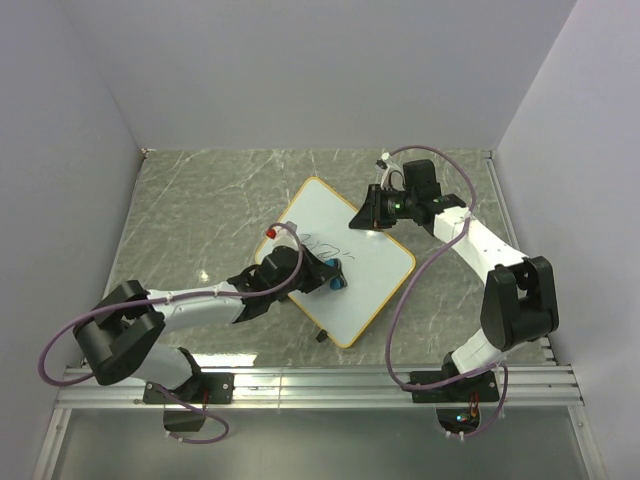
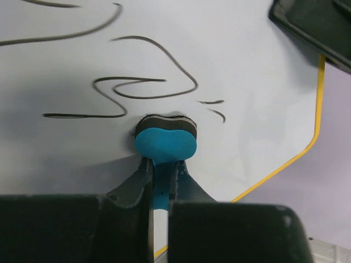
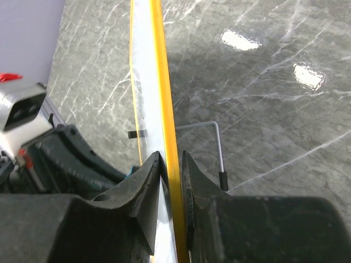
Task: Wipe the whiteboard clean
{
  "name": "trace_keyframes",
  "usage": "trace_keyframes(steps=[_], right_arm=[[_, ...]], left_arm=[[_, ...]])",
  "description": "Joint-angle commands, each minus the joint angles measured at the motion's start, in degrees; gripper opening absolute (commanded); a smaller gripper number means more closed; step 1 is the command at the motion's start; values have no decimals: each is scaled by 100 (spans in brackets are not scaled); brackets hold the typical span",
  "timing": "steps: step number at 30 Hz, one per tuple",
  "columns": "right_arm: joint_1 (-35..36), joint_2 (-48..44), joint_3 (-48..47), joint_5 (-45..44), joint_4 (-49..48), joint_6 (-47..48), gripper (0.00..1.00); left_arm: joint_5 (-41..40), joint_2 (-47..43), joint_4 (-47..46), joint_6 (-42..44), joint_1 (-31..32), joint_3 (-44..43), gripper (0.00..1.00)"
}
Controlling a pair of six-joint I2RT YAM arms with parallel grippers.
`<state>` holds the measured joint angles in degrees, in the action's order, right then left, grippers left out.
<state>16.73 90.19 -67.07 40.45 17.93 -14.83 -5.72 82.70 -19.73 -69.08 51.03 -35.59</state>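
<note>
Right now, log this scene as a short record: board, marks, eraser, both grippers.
board: white, yellow frame, lying at an angle on the table
scribbles: black, not yet erased, just ahead of the eraser
eraser: blue, dark felt side seemingly against the board
left gripper: shut on the eraser
right gripper: shut on the board's framed edge

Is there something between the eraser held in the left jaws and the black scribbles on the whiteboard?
Nothing visible. The eraser, in the jaws of the left gripper, meets the whiteboard right beside the scribbles, with only bare white surface between. The right gripper clamps the board's yellow edge, away from the marks.
</note>
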Motion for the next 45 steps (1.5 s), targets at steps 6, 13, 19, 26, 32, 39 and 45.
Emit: trace_keyframes(steps=[6,13,19,26,32,39,45], right_arm=[[419,-371,115,-151,958,-73,0],[427,-458,-8,-169,984,-81,0],[427,-669,9,-204,1028,-73,0],[427,-933,194,-151,932,-116,0],[427,-1074,326,-37,844,-178,0],[419,-1153,484,60,764,-240,0],[427,-1153,528,69,703,-266,0]], left_arm=[[-993,1214,3667,-263,-304,703,0],[-1405,1319,4819,-361,-93,212,0],[-1679,986,5637,-238,92,-422,0],[-1564,415,5884,-501,101,-212,0],[-1477,477,5255,-370,162,-167,0],[-1731,-192,4967,526,426,-1465,0],[-1075,-526,4612,1335,461,-2970,0]])
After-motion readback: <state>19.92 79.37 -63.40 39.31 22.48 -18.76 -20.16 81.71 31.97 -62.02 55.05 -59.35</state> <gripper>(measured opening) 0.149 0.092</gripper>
